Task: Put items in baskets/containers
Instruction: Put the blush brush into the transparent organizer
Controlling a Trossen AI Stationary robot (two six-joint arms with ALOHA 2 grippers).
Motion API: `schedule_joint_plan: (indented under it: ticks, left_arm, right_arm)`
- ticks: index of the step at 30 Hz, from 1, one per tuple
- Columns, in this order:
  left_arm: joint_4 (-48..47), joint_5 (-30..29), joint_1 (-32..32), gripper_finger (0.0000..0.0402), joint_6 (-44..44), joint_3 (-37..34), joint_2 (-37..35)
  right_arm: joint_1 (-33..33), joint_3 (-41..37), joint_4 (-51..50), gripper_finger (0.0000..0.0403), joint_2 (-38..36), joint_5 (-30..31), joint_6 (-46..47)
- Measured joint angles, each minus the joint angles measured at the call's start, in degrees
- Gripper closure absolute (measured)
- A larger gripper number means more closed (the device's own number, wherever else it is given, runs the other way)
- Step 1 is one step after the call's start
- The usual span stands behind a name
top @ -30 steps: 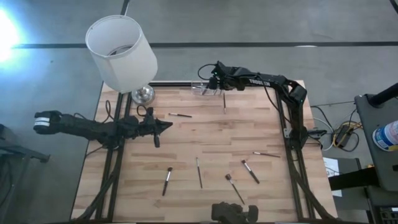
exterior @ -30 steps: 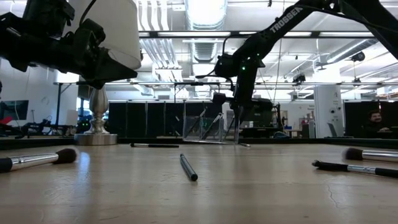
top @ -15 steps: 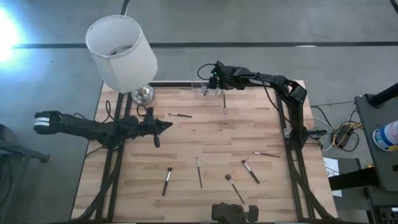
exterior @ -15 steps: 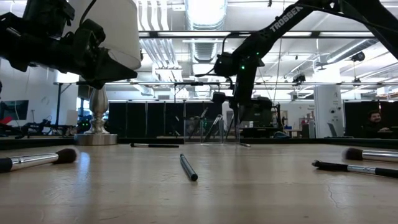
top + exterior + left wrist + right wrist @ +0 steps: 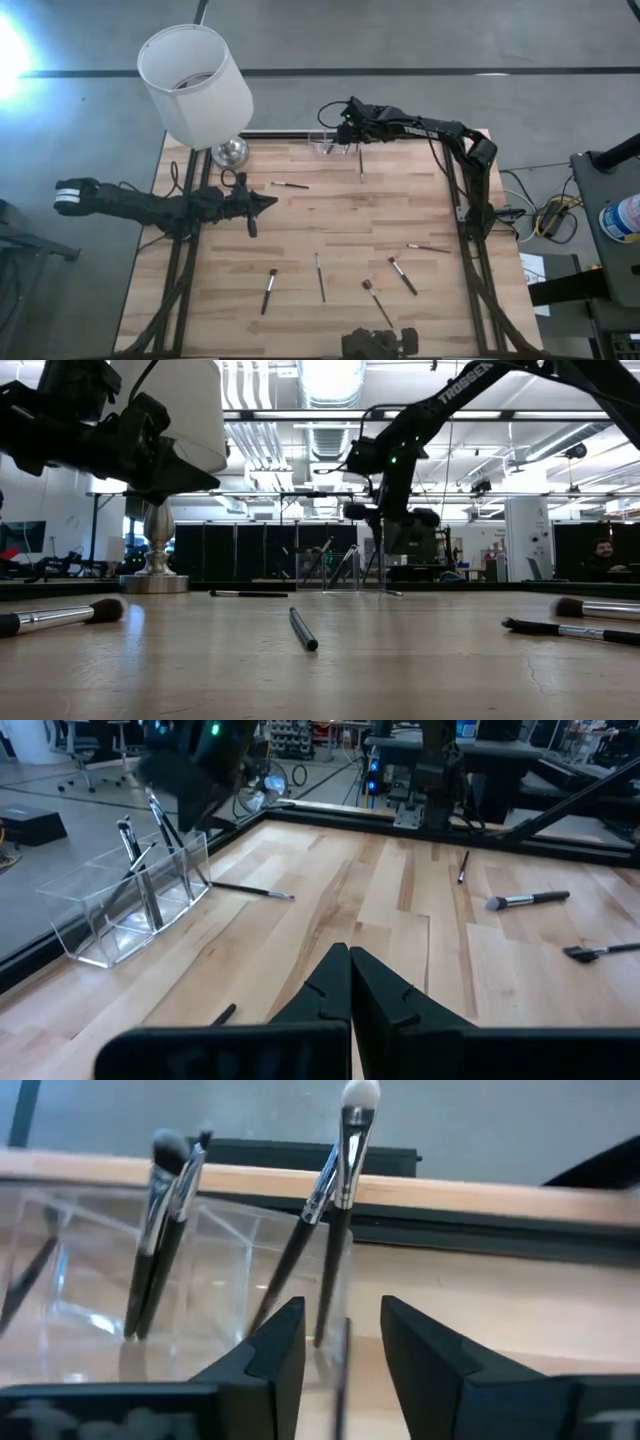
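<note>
Hiding much of clear holder (image 5: 325,143), right end effector (image 5: 343,133) hovers w/ fingers apart.

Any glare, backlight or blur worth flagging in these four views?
High view: a blown-out glare spot at the left edge, beside the white lampshade. Low view: bright ceiling lights backlight both arms into silhouettes; the near brush is soft. Left wrist view: the right arm over the clear holder is smeared. Right wrist view: own fingers blurred, brushes fairly sharp.
</note>
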Motion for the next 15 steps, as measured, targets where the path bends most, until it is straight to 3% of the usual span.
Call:
schedule_joint_plan:
  ticks: [5,9,15]
  left_arm:
    - [-0.6,0.0,0.0,0.0401,0.0,0.0,0.0]
    - [-0.9,0.1,0.0,0.0402,-0.2,0.0,0.1]
    - [-0.9,2.1,-0.1,0.0401,-1.4,-0.3,0.2]
  right_arm:
    - [1.3,-1.8,-4.1,0.0336,-5.0,5.3,-7.8]
    - [2.8,-7.7,-2.8,0.0386,-11.6,7.7,-13.5]
    - [10.2,-24.3,7.3,0.0394,-25.3,7.9,-20.4]
